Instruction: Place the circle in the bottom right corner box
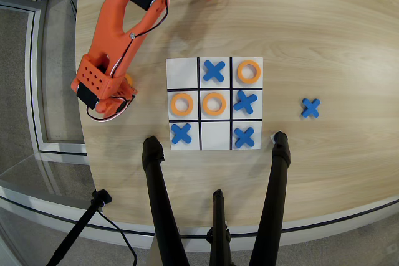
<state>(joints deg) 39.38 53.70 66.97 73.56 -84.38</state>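
Note:
The white 3x3 board lies mid-table in the overhead view. Orange rings sit in its upper right, middle left and centre cells. Blue X pieces fill the top middle, middle right, lower left and lower right cells. The upper left corner cell and the bottom middle cell are bare. My orange gripper points down at the table left of the board. A sliver of a fourth orange ring shows at its edge. The fingers are hidden under the wrist.
A spare blue X lies on the wood right of the board. Black tripod legs cross the front of the table just below the board. The table's curved edge runs close to the gripper on the left.

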